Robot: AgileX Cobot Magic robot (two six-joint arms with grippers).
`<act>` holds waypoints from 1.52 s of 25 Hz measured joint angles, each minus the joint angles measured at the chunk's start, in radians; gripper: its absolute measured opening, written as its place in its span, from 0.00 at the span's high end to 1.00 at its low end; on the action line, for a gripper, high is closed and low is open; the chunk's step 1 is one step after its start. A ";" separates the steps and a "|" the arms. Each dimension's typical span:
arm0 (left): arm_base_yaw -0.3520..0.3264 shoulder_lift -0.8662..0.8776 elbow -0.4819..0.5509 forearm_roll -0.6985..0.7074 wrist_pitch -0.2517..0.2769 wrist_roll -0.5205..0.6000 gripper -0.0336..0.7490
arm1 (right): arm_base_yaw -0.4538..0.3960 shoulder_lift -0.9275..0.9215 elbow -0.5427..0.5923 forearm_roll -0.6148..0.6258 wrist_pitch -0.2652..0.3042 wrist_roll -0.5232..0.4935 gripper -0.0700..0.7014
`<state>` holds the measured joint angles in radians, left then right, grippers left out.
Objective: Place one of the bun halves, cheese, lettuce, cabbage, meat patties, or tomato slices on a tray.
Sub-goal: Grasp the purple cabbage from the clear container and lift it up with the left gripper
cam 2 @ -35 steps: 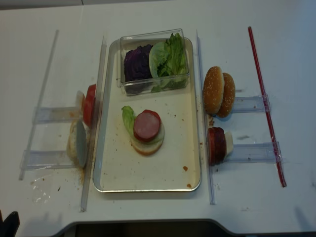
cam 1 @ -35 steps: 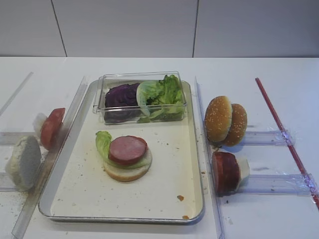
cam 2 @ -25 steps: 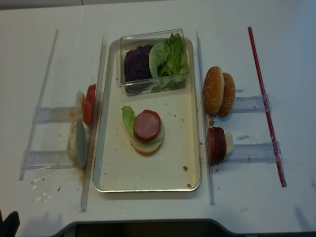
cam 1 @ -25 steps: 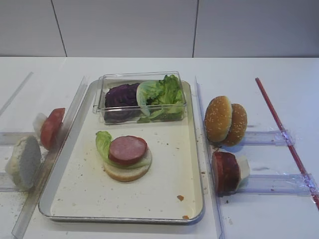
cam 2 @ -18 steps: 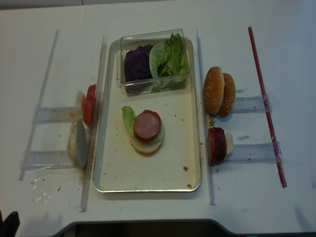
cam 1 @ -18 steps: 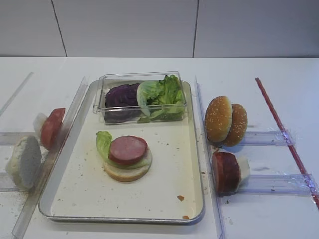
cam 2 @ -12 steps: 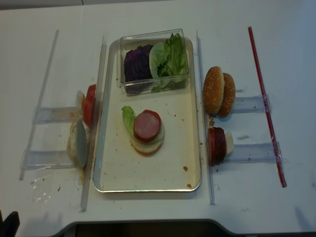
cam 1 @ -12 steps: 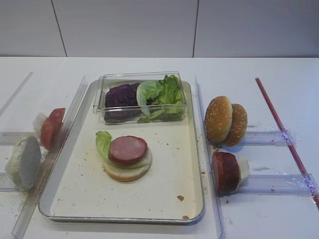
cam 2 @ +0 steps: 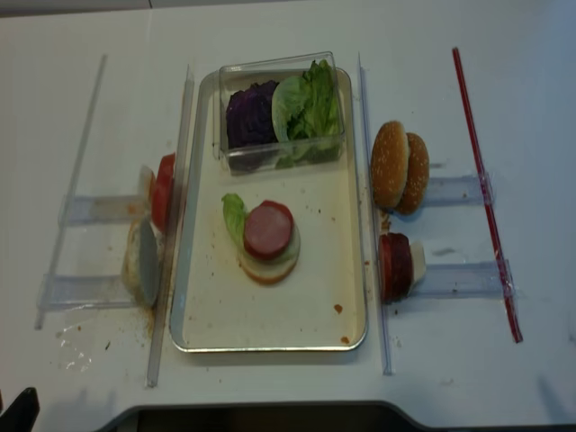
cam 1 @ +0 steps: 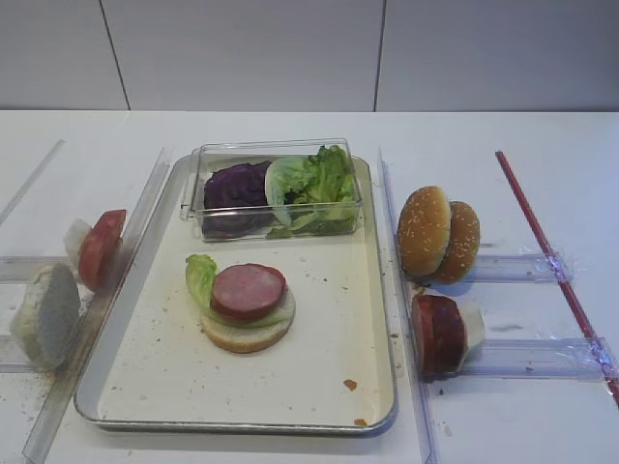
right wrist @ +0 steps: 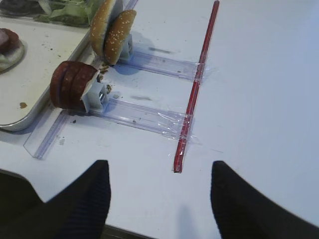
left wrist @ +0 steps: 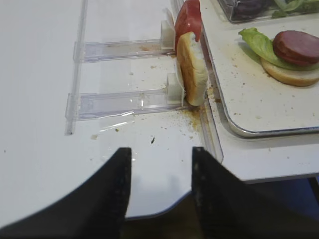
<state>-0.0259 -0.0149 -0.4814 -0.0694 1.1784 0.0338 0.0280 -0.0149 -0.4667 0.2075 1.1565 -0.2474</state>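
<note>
On the tray [cam 1: 290,377] lies a flat bun half [cam 1: 247,333] topped with lettuce [cam 1: 200,275] and a meat patty [cam 1: 248,290]. Purple cabbage [cam 1: 235,186] and more lettuce [cam 1: 314,184] fill the clear box at the tray's far end. Sesame bun halves [cam 1: 437,235] and meat patties [cam 1: 438,333] stand on edge to the right. A tomato slice [left wrist: 188,20] and a pale bun half [left wrist: 192,69] stand on edge to the left. Cheese is out of view. My left gripper [left wrist: 162,164] is open and empty near the table's front edge. My right gripper [right wrist: 157,172] is open wide, also empty.
Clear plastic rails [cam 1: 522,358] hold the upright food on both sides of the tray. A red strip [cam 1: 551,256] is taped down at the far right. Crumbs lie round the left rack [left wrist: 119,102]. The table's front edge runs just under both grippers.
The food and tray have not moved. A dark gripper tip at the bottom left corner of the top view has shifted slightly.
</note>
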 joint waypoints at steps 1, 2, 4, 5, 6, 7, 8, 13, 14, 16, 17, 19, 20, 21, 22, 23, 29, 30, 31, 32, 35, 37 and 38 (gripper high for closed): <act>0.000 0.002 0.000 0.000 0.004 0.000 0.52 | 0.000 0.000 0.000 0.000 0.000 0.000 0.32; 0.000 0.019 -0.002 -0.002 0.009 0.000 0.47 | 0.000 0.000 0.000 0.000 0.000 0.000 0.32; 0.000 0.069 -0.019 -0.002 0.026 -0.002 0.38 | 0.000 0.000 0.000 0.000 0.000 0.000 0.32; 0.000 0.102 -0.033 -0.002 0.030 -0.005 0.36 | 0.000 0.000 0.000 0.000 0.000 0.000 0.32; 0.000 0.139 -0.048 -0.002 0.037 -0.013 0.35 | 0.000 0.000 0.000 0.000 0.000 0.000 0.32; 0.000 0.171 -0.070 -0.002 0.044 -0.017 0.34 | 0.000 0.000 0.000 0.000 0.000 0.000 0.32; 0.000 0.215 -0.097 -0.002 0.056 -0.021 0.34 | 0.000 0.000 0.000 0.000 0.000 0.000 0.32; 0.000 0.468 -0.266 -0.027 0.086 -0.021 0.33 | 0.000 0.000 0.000 0.000 0.000 0.002 0.32; 0.000 0.515 -0.306 -0.038 0.086 -0.023 0.33 | 0.000 0.000 0.000 0.000 0.000 0.002 0.32; 0.000 0.627 -0.380 -0.060 0.086 -0.023 0.33 | 0.000 0.000 0.000 0.000 0.000 0.002 0.32; 0.000 0.675 -0.420 -0.067 0.086 -0.023 0.33 | 0.000 0.000 0.000 0.000 0.000 0.002 0.32; 0.000 0.791 -0.499 -0.084 0.086 -0.015 0.33 | 0.000 0.000 0.000 0.000 0.000 0.002 0.32; 0.000 0.846 -0.530 -0.089 0.086 -0.004 0.33 | 0.000 0.000 0.000 0.000 0.000 0.002 0.32; -0.002 0.889 -0.565 -0.090 0.084 0.007 0.33 | 0.000 0.000 0.000 0.000 0.000 0.002 0.32; -0.002 0.938 -0.598 -0.092 0.084 0.019 0.32 | 0.000 0.000 0.000 0.000 0.000 0.002 0.32; -0.004 0.985 -0.625 -0.092 0.082 0.032 0.32 | 0.000 0.000 0.000 0.000 0.000 0.002 0.32; -0.063 1.223 -0.808 -0.090 0.080 0.055 0.32 | 0.000 0.000 0.000 0.000 0.000 0.002 0.32; -0.083 1.267 -0.837 -0.088 0.078 0.055 0.32 | 0.000 0.000 0.000 0.000 0.000 0.002 0.32; -0.100 1.303 -0.871 -0.086 0.078 0.055 0.32 | 0.000 0.000 0.000 0.000 0.000 0.002 0.32; -0.121 1.348 -0.907 -0.084 0.078 0.055 0.32 | 0.000 0.000 0.000 0.000 0.000 0.002 0.32; -0.174 1.475 -1.013 -0.067 0.076 0.051 0.32 | 0.000 0.000 0.000 0.000 0.000 0.002 0.32; -0.205 1.565 -1.079 -0.060 0.075 0.050 0.32 | 0.000 0.000 0.000 0.000 0.000 0.002 0.32; -0.217 1.600 -1.113 -0.056 0.073 0.050 0.32 | 0.000 0.000 0.000 0.000 0.000 0.002 0.32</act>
<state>-0.2429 1.5851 -1.5943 -0.1259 1.2516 0.0836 0.0280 -0.0149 -0.4667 0.2075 1.1565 -0.2455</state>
